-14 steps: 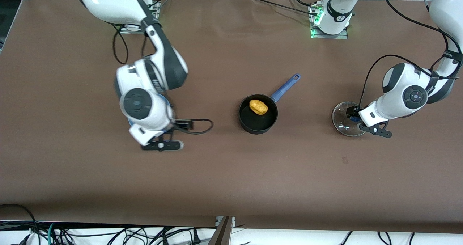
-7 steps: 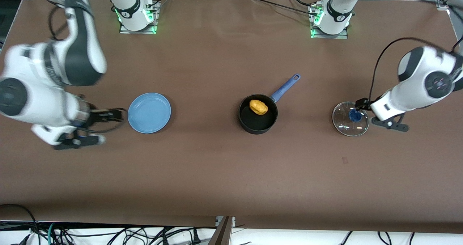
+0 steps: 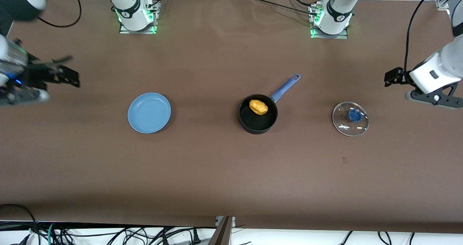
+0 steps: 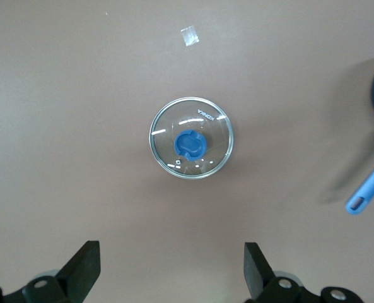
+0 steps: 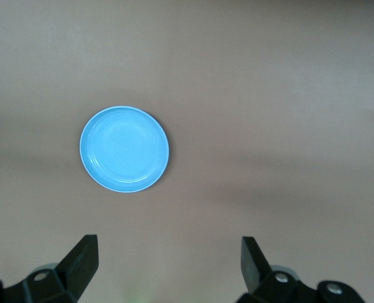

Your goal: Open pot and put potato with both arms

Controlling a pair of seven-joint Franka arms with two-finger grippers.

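Both arms have pulled back high, the left end effector [image 4: 168, 271] spread wide over the glass lid [image 3: 350, 118] and the right end effector [image 5: 168, 268] wide near the blue plate [image 3: 149, 113], leaving the potato [image 3: 258, 107] in the open saucepan [image 3: 258, 119] on the table [image 3: 217, 172], so the job looks finished.

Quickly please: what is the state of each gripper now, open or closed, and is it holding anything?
Left gripper: open, holding nothing, up over the table near the lid.
Right gripper: open, holding nothing, up near the blue plate.
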